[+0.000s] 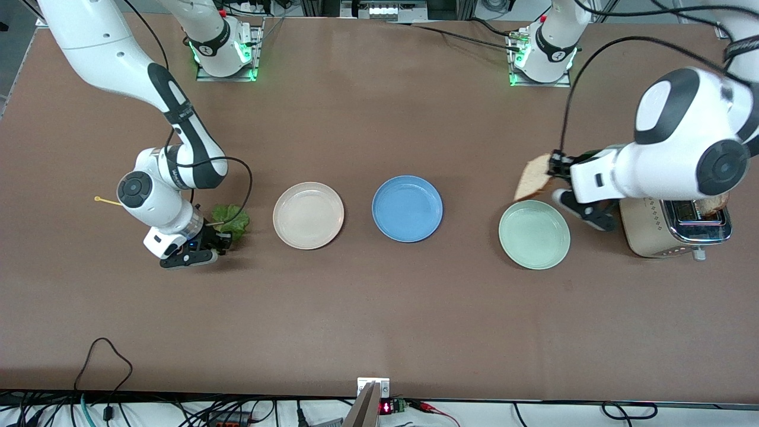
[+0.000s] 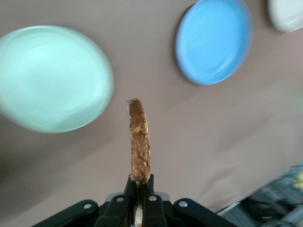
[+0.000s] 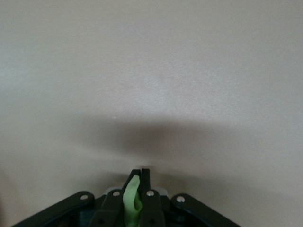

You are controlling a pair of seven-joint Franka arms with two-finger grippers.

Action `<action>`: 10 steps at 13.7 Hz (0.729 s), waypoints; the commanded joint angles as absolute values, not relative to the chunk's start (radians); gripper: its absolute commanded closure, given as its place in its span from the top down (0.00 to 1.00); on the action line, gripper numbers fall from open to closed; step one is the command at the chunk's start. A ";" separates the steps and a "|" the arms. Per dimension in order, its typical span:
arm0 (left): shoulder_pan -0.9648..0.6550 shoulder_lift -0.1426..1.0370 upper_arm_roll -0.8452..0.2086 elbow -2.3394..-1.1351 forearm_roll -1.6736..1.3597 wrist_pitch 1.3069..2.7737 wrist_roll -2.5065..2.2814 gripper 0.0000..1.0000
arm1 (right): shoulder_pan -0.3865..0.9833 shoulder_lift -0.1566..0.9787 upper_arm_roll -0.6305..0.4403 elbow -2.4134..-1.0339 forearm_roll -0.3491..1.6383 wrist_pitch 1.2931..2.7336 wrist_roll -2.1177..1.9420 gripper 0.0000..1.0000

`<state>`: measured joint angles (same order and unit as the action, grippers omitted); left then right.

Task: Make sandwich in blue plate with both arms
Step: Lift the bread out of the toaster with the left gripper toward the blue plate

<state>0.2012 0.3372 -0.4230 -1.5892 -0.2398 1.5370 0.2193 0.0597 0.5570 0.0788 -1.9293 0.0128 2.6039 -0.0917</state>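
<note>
The blue plate (image 1: 407,208) lies bare at the table's middle and also shows in the left wrist view as the blue plate (image 2: 214,40). My left gripper (image 1: 554,166) is shut on a toasted bread slice (image 1: 533,177), held on edge in the air over the rim of the mint-green plate (image 1: 534,234). In the left wrist view the bread slice (image 2: 139,142) stands up from the left gripper (image 2: 140,182). My right gripper (image 1: 224,240) is low at the table, shut on a green lettuce leaf (image 1: 232,219). The lettuce (image 3: 132,198) sits pinched in the right gripper (image 3: 140,172).
A cream-white plate (image 1: 308,214) lies between the lettuce and the blue plate. A toaster (image 1: 676,228) stands at the left arm's end with another bread slice (image 1: 714,204) in it. A small yellow stick (image 1: 107,201) lies at the right arm's end.
</note>
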 commanded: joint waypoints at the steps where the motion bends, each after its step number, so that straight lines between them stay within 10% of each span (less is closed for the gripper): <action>1: 0.201 0.419 -0.425 -1.555 -0.404 1.581 0.184 0.01 | 0.058 0.480 0.084 -1.913 0.008 2.461 -0.182 0.00; 10: 0.170 0.661 -0.426 -1.592 -0.868 1.827 0.357 0.00 | 0.094 0.376 0.150 -1.635 0.006 1.881 -0.679 0.00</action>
<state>0.1850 0.6122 -0.4219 -1.5928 -0.8249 1.7765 0.2808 0.0883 0.3667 0.1471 -1.6999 0.0115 1.9436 -0.5850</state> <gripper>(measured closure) 0.934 0.956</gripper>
